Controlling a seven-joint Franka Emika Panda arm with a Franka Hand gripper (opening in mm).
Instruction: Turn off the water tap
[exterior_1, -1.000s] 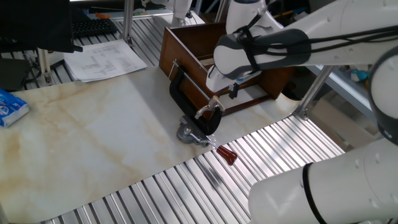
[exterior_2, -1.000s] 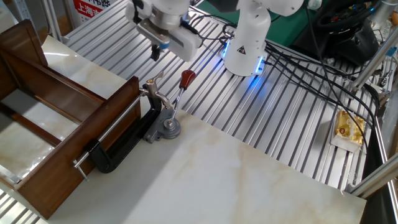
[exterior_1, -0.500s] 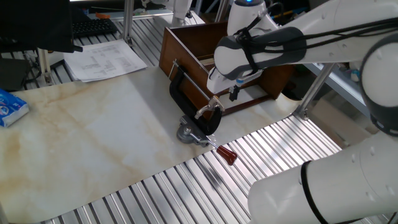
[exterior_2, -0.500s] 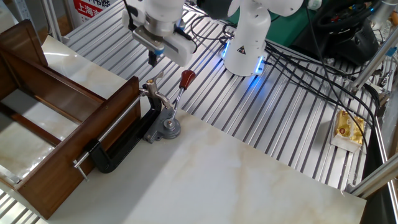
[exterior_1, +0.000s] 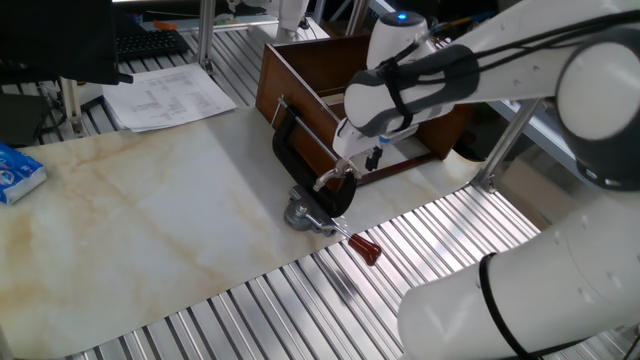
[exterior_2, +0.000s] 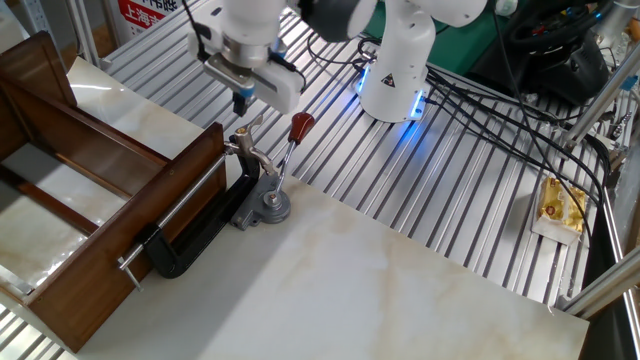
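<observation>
The white arm reaches down over the water tap (exterior_2: 247, 146), wrist bent, its gripper (exterior_2: 241, 103) pointing downward just above it, fingers not touching; jaws shut.

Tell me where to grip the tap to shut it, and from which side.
Grip the short lever of the tap, not its body: the body is pinned in the black clamp against the wooden box, and only the lever sticks out free. Come from above, where the gripper hovers, with the jaws either side of the lever.
</observation>
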